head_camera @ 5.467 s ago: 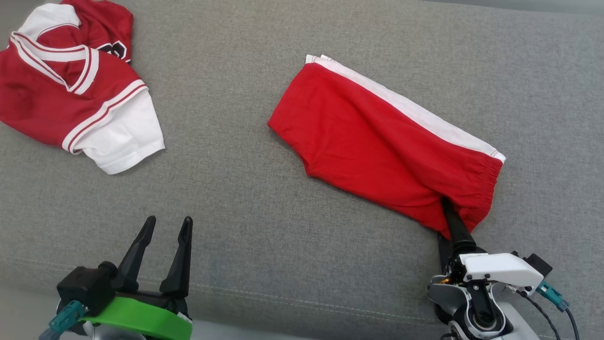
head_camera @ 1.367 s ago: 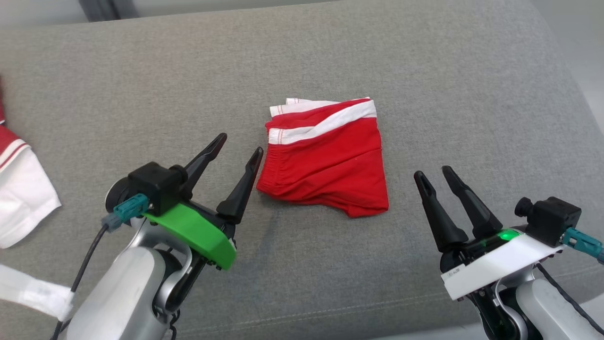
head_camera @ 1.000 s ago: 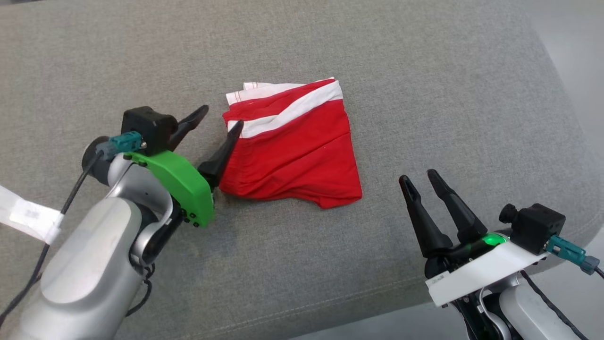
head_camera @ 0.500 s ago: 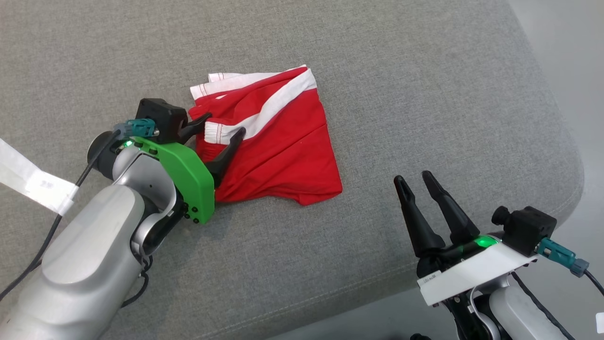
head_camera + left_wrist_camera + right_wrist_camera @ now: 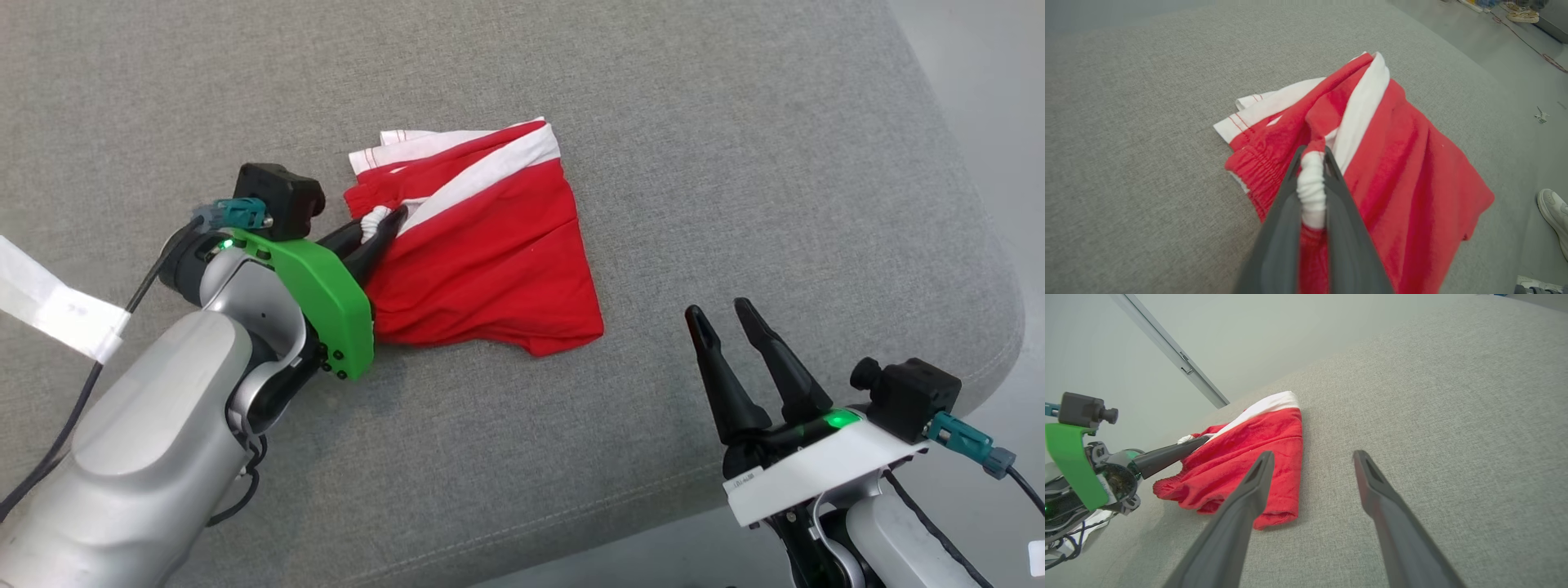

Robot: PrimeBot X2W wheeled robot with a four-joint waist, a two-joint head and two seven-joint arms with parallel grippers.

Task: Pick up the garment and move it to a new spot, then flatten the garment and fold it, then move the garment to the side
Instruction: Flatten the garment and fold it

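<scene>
The garment (image 5: 490,253) is a pair of red shorts with a white side stripe, folded on the grey cushion (image 5: 653,122). My left gripper (image 5: 390,219) is shut on the garment's left edge, pinching a bunch of white and red cloth. The left wrist view shows that bunch squeezed between the two dark fingers (image 5: 1286,192), with the garment (image 5: 1392,155) spreading away to the right. My right gripper (image 5: 718,314) stands open to the right of the garment, apart from it. The right wrist view looks past the open right gripper (image 5: 1310,457) at the garment (image 5: 1249,457) and the left gripper (image 5: 1202,440).
The cushion's rounded right edge (image 5: 992,269) drops to a pale floor (image 5: 980,82). A white tag (image 5: 57,306) hangs on the left arm's cable. A person's white shoe (image 5: 1553,212) stands on the floor at the right of the left wrist view.
My left gripper has closed on the garment's left edge, bunching the cloth between its fingers. The right gripper stays open but has moved higher and turned.
</scene>
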